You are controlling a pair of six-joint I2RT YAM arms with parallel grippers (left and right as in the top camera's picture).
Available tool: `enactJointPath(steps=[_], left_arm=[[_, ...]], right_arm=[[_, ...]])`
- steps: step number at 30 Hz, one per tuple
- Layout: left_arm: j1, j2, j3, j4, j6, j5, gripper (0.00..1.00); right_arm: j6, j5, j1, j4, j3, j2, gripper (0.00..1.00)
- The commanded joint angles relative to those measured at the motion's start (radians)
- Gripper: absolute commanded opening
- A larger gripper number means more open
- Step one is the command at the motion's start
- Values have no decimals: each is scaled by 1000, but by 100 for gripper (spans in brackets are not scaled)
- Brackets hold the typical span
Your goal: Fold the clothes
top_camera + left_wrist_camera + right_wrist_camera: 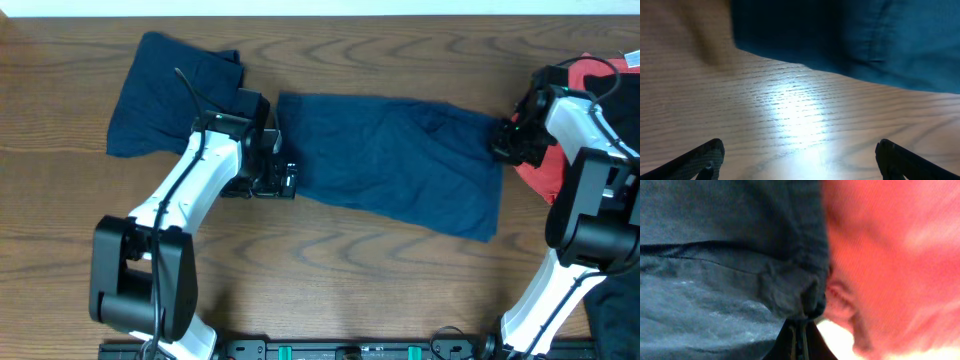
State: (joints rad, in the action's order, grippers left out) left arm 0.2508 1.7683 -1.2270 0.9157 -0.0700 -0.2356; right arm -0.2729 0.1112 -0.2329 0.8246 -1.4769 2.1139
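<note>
Wooden table (pixel 350 270): my right gripper (pixel 801 330) pinches the shorts (pixel 400 160) by an edge beside the coral piece (pixel 890 255), presumably to draw a fold; my left gripper (pixel 800 157) hovers spread, empty.

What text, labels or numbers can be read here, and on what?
None readable. The navy shorts, second navy piece, coral-red garment and wooden table show no print. The green marks on the front rail are too small to read.

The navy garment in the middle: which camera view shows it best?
Overhead: the navy garment lies whole, spread out. Left wrist shows only a navy edge; right wrist only a bunched corner in the right pincer.
</note>
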Motion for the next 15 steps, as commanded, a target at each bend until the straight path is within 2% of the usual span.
enactJointPath(steps=[1,7,9,12,15], left_arm=[[1,23,-21,2,17,13,98],[1,27,-21,2,17,13,98],[1,27,-21,1,12,11,98],[1,27,-21,-23,6,7,98],[1,27,-21,-76,6,-41,98]], right_arm=[[30,12,-70,-63,-4,-21,1],[93,167,-148,-134,-4,-22,1],[153,267,-162,-132,-4,-22,11],[163,332,-171,-114,-4,-22,30],[163,335,-175,-81,-4,-22,34]])
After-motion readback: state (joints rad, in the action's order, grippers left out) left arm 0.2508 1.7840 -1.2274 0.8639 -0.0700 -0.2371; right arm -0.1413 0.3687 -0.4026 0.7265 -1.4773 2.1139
